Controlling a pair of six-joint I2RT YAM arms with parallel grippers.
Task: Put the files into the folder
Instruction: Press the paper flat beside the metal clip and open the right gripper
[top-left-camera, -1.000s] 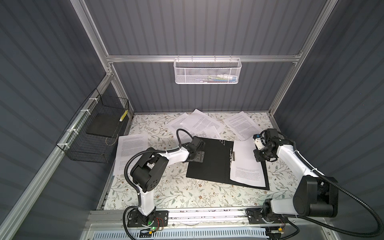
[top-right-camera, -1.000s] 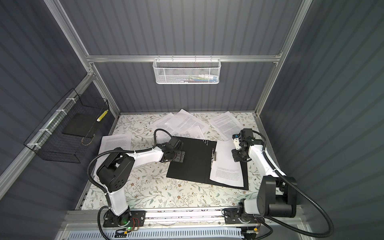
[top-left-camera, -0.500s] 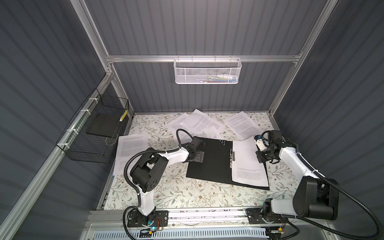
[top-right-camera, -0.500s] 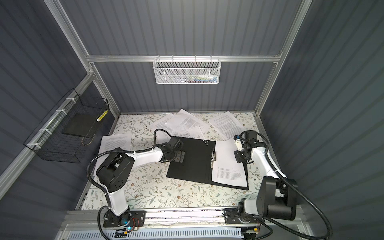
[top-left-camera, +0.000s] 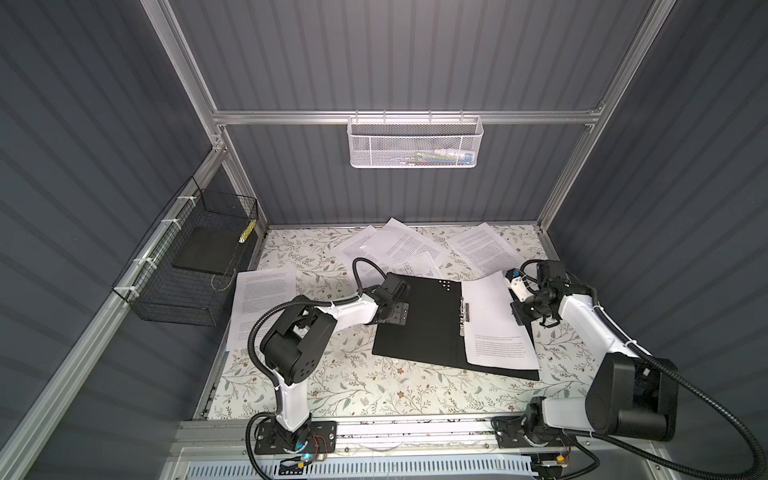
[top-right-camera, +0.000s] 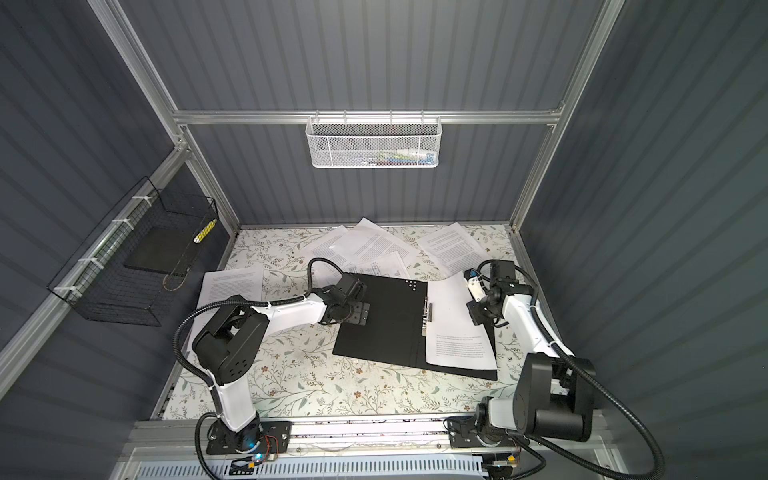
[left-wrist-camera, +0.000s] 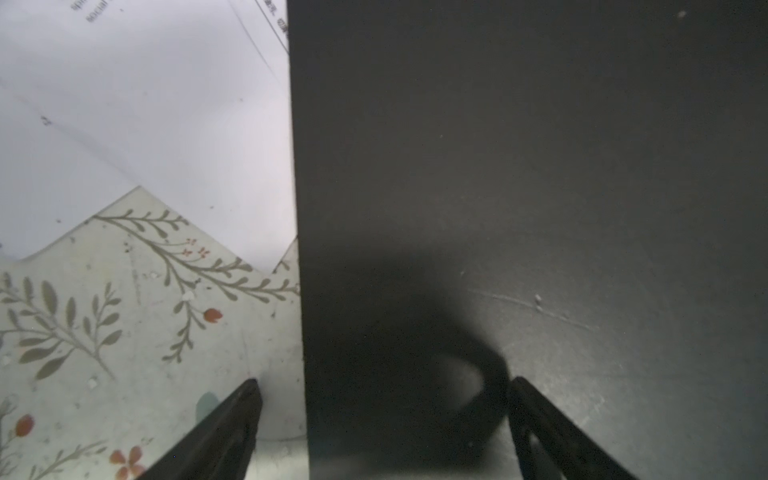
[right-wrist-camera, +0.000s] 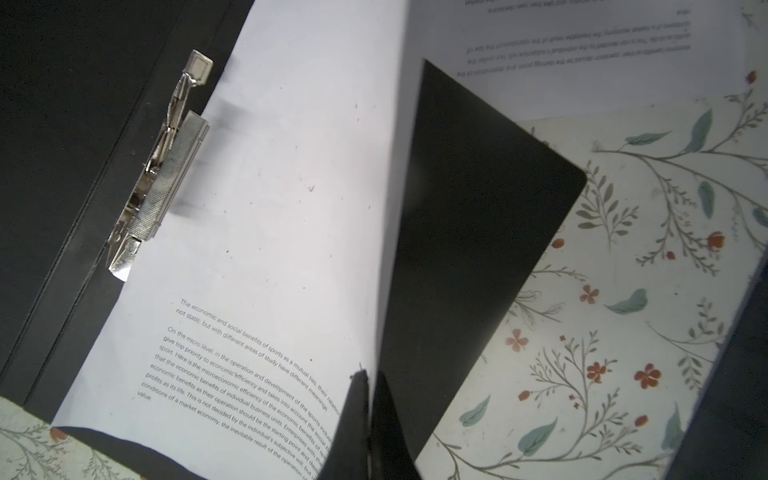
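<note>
Pinching: right gripper (right-wrist-camera: 368, 395), jaws pressed together on lifted edge of printed sheet (top-left-camera: 494, 324)
left gripper (left-wrist-camera: 382, 382): jaws spread, straddling folder (top-left-camera: 419, 328) edge
folder: open on floral table (top-left-camera: 353, 386), printed sheet over right half

Floral-patterned counter (top-left-camera: 374, 395) here, and the open folder (top-left-camera: 424, 328) lies flat across its middle, black inside up, skewed a little. Out on the left, a lone printed sheet (top-left-camera: 262, 299) lies by itself, apart from the folder. At the back, a loose fan of overlapping sheets (top-left-camera: 395, 247) is spread on the pattern, and the nearest sheet (top-left-camera: 419, 268) seems to slip under the folder's far edge. Back right, another text sheet (top-left-camera: 482, 249) lies at an angle on the counter.
</note>
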